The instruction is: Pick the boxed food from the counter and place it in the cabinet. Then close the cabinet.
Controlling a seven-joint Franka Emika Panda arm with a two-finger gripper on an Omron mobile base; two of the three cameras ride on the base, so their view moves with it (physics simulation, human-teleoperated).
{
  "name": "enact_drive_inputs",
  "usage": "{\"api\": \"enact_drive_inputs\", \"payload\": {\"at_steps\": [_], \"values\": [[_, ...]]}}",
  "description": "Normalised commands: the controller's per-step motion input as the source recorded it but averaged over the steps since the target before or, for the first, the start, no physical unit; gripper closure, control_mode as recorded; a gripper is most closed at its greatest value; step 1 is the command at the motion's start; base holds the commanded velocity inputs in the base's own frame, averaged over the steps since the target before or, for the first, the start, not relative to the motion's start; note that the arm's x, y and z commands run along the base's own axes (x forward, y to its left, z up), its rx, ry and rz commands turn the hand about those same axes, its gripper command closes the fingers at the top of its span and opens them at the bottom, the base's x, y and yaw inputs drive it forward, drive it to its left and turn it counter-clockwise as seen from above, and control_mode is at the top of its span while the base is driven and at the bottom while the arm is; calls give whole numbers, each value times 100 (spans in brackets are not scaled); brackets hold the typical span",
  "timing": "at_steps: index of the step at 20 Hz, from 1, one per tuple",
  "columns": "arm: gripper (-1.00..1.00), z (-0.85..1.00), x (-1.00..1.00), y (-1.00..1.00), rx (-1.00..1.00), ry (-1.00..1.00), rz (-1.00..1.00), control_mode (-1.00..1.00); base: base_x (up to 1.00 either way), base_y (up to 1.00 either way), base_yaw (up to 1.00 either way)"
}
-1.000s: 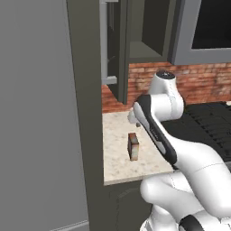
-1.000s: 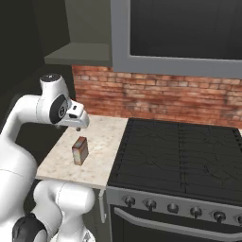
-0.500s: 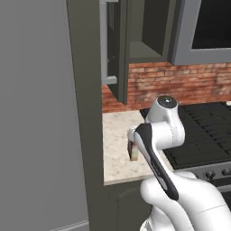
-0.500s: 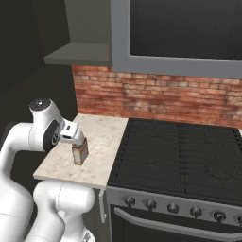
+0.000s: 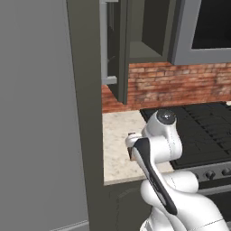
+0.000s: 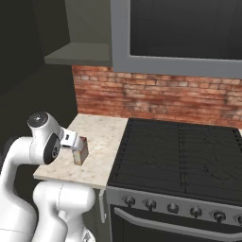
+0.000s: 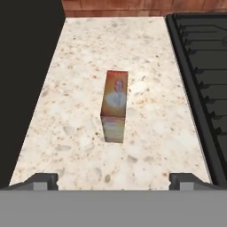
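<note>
The boxed food [image 7: 115,104] is a small rust-brown box with a pale face, standing upright in the middle of the beige speckled counter [image 7: 71,124]. My gripper [image 7: 114,181] hovers above it, open wide, with one fingertip [image 7: 42,179] on each side and nothing between them. From the right base view the white hand [image 6: 70,141] sits just over the box [image 6: 80,151], not touching it. In the left base view my arm covers most of the box. The dark grey-olive cabinet [image 5: 144,31] hangs above the counter [image 5: 116,135], its door [image 5: 113,49] swung open.
A black ribbed stovetop [image 6: 179,156] borders the counter on the right, with knobs along its front. A red brick wall [image 6: 156,99] runs behind. A tall grey panel [image 5: 40,113] closes the counter's left side. A grey-framed unit with a black window [image 6: 179,33] hangs over the stove.
My arm has folded down and back toward the counter's front edge, bringing the hand low over the box. The box stays in place. The jaws remain open.
</note>
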Motion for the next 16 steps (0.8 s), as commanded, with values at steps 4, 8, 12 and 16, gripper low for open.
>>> {"api": "enact_drive_inputs", "payload": {"at_steps": [4, 8, 12, 16], "values": [[-100, -22, 0, 7, 0, -1, -3, -100, 0, 0, 0], [-100, -28, 0, 0, 0, 0, -5, -100, 0, 0, 0], [-100, -34, 2, 0, 0, 0, -4, -100, 0, 0, 0], [-100, -36, 14, 0, 0, 0, -1, -100, 0, 0, 0]]}}
